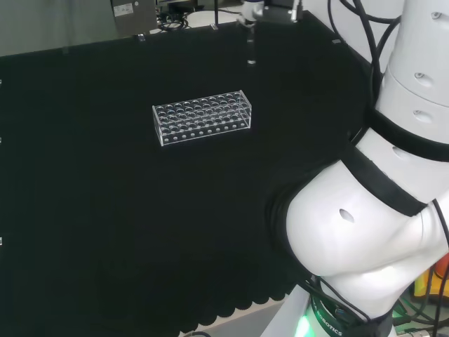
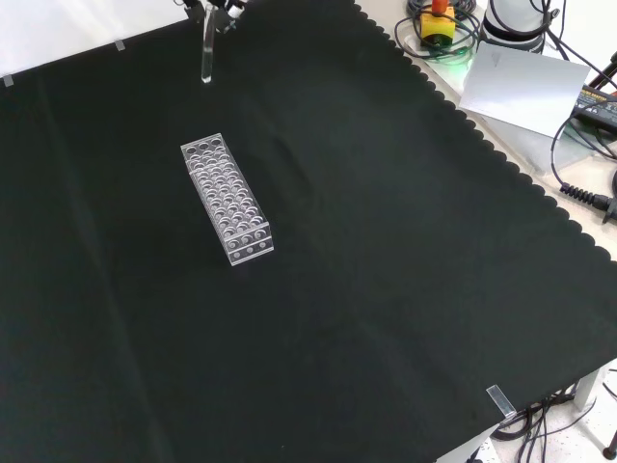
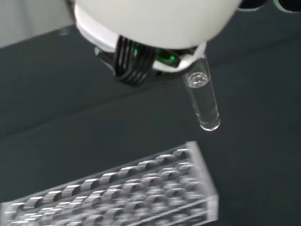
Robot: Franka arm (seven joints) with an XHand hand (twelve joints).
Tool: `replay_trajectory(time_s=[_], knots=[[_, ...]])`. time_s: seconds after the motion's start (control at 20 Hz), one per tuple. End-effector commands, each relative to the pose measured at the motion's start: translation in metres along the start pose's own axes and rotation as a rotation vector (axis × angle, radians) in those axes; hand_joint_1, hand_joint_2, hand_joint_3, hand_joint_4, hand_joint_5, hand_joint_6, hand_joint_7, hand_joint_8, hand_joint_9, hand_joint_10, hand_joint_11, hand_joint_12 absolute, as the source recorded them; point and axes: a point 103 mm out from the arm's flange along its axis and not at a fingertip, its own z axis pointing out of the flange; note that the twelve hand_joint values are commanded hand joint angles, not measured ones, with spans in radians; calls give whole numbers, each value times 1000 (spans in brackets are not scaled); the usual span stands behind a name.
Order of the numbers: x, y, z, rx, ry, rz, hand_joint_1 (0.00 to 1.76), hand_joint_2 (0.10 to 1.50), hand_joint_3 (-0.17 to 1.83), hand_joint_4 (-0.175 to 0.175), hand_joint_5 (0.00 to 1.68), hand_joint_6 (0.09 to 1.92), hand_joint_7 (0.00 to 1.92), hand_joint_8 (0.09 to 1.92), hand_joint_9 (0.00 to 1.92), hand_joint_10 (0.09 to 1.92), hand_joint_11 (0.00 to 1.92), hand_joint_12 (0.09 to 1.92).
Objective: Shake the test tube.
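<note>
A clear test tube [image 2: 207, 53] hangs upright in the air, well above the black cloth, held at its top by the hand [image 2: 214, 8] at the front view's upper edge. In the head view the hand [image 1: 250, 10] sits at the far edge with the test tube [image 1: 250, 48] hanging below it. The wrist view looks along the test tube [image 3: 202, 101], which juts out from under a white part of the hand [image 3: 150, 19]; it looks empty. A clear plastic tube rack [image 2: 227, 200] lies on the cloth below and nearer the camera, also seen as the rack [image 1: 202, 117] and the rack [image 3: 117, 193].
The arm's white links [image 1: 379, 210] fill the head view's right side. Off the cloth's scalloped edge [image 2: 501, 154] lie a yellow and red stop button [image 2: 439, 19], a sheet of paper [image 2: 525, 85] and cables [image 2: 588, 188].
</note>
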Motion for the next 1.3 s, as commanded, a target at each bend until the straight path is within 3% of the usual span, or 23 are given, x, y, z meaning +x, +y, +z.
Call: replay_trajectory(time_s=[0.05,0.35,0.85,1.1,1.3], knots=[[-22,1,-6,-19,-107,45,1242,539,754,-175,1490,294,1867,374,1713,381,1199,1040],[38,-5,8,10,-53,-73,1243,538,755,-175,1490,293,1866,374,1712,383,1197,1039],[171,-31,25,67,53,-318,1243,538,756,-175,1492,291,1866,375,1711,386,1196,1039],[218,-51,29,104,125,-412,1243,537,756,-175,1492,290,1867,376,1711,387,1196,1038],[240,-63,32,127,152,-471,1243,537,756,-175,1493,289,1867,377,1710,388,1196,1039]])
